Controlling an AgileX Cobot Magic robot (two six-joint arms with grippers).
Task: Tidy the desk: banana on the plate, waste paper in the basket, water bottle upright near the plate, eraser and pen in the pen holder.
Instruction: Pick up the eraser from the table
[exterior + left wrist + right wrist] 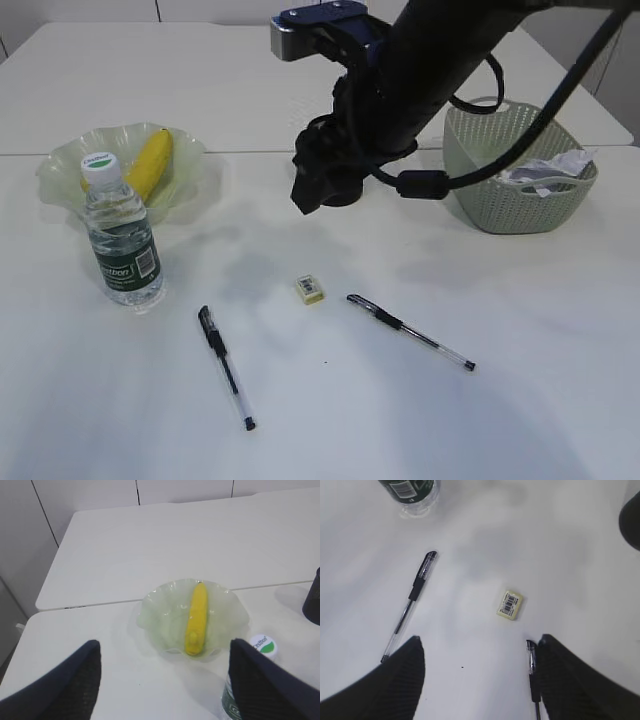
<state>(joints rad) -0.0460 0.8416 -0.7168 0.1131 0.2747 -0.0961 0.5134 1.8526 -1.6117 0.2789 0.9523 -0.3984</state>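
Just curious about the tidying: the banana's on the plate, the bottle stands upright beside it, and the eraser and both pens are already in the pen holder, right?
Not quite. The eraser and both pens lie loose on the table, as the exterior view shows. The banana is on the plate, bottle upright beside it.

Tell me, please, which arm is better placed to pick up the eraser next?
The right one, probably. Its open tool hangs directly above the eraser, with both pens nearby. The left tool looks down on the plate holding the banana, away from the eraser.
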